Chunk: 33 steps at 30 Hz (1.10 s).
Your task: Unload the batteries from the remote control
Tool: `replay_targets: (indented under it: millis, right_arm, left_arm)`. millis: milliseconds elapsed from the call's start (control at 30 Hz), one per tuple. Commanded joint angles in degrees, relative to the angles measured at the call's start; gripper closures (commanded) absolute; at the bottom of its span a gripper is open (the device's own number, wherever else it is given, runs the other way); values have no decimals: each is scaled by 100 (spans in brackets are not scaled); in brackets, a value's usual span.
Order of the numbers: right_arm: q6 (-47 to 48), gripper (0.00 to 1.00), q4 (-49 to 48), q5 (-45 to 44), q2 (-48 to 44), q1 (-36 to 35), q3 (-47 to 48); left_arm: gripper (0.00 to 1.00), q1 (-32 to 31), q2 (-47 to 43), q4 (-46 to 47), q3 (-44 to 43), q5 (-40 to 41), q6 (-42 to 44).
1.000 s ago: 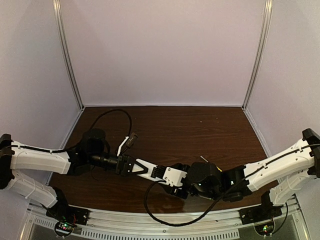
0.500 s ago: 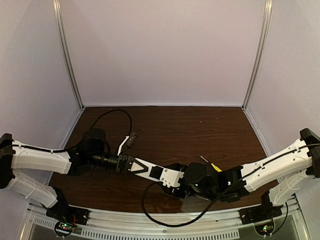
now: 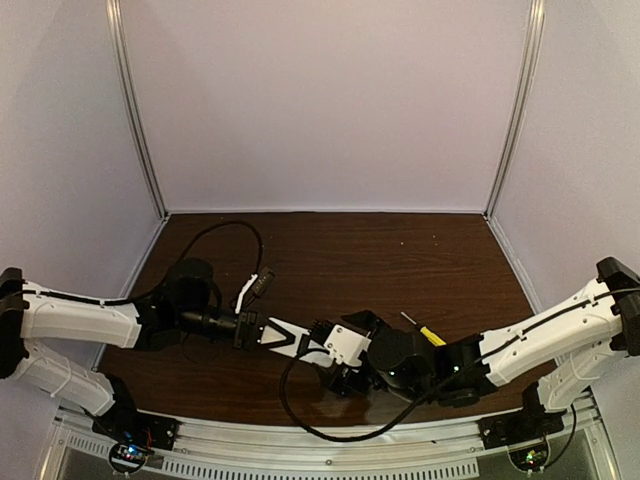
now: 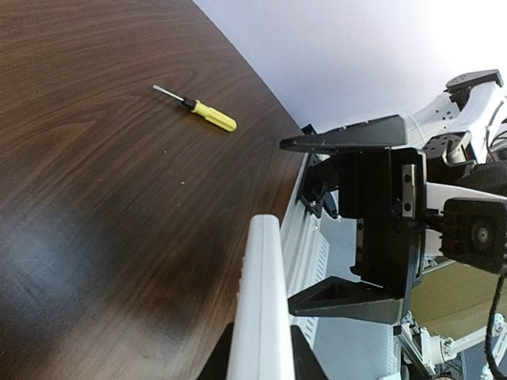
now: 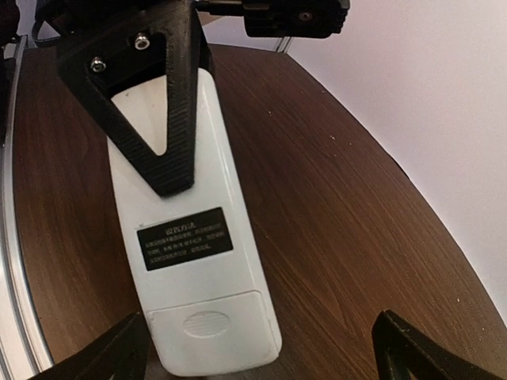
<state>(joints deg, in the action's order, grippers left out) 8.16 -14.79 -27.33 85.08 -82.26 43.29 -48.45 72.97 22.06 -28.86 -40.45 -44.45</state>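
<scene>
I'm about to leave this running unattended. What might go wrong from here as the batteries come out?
The left jaws clamp the remote control only at the half away from its battery cover, so pressing there may tilt or slip it. The cover is shut; once it opens, batteries may drop onto the table and roll.

Soft, diffuse light fell on the table (image 3: pixel 340 250) from above, leaving a pale sheen on its wood and only faint shadows. Behind the table, the uprights (image 3: pixel 135 110) bowed slightly from wide-angle distortion.
</scene>
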Motion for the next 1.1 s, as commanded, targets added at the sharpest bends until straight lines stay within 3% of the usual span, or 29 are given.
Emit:
replay_targets:
  millis: [0,100,200,300,400,533,667,800,1067]
  right_arm:
    - [-792,0,-105,-775,-189,-4,-321]
    - [-1469,0,-318,-996,-480,18,-584]
    - [-2239,0,-136,-251,-886,228,-635]
    - [-2934,0,-52,60,-1138,332,-679]
    - [-3500,0,474,121,-1168,480,-452]
    - [-3865,0,674,650,-1172,693,-366]
    - [-4238,0,685,880,-1188,772,-382]
    - [-4708,0,982,780,-1177,773,-299]
    - [-5261,0,1156,602,-1133,773,-272]
  left_arm:
    - [100,-16,-316,-396,-119,832,371]
    - [100,-15,-530,-321,21,1328,367]
    - [100,-16,-756,-387,81,1742,403]
    - [100,-16,-835,-785,-68,1779,630]
    - [100,-14,-1003,-452,130,1775,623]
    - [100,-16,-1084,-165,185,1576,661]
    - [100,16,-1160,-454,67,1719,577]
    - [100,179,-1143,-497,76,1635,451]
    - [100,554,-825,213,321,712,106]
